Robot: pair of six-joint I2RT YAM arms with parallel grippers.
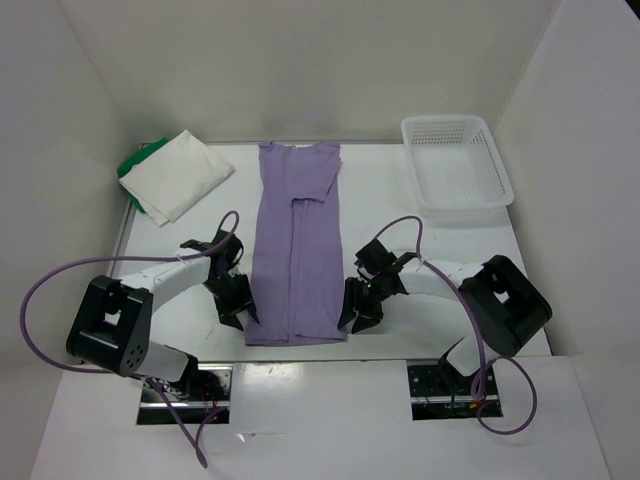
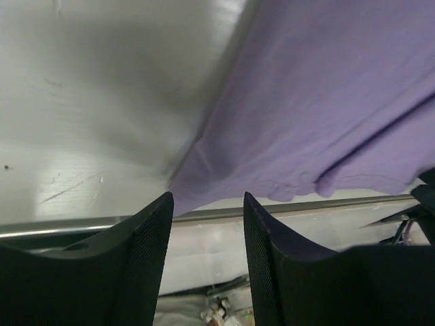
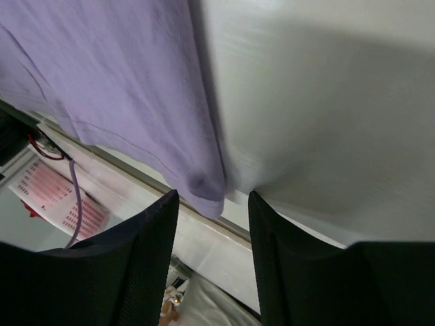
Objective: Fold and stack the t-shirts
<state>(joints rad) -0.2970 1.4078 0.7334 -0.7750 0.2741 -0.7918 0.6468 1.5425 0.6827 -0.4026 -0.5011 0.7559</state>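
Left gripper (image 1: 240, 308) low over the table (image 1: 420, 250), right at the near left corner of the purple shirt (image 1: 298, 250). Fingers (image 2: 146, 244) apart, released, with only the table's near edge in the gap and the shirt's hem corner just past the tips. Right gripper (image 1: 357, 312) likewise low, at the near right corner of the same shirt. Fingers spread there too, clamped on nothing, the rounded cloth corner just beyond the tips and roughly in line with the gap. Contact between fingertips and cloth on either side: impossible to tell.

Purple shirt flat in the middle of the table, folded lengthwise into a long narrow strip. Collar end at the back edge, hem end close to the near edge, between the two grippers. Sleeves tucked in, one fold line down the centre of the lower half.

Cream shirt (image 1: 180, 175) folded into a rough square at the back left corner, turned askew, on top of the green shirt (image 1: 133, 163), visible only as a sliver along the left side. White mesh basket (image 1: 445, 123) at the back right corner, well apart from all three shirts.
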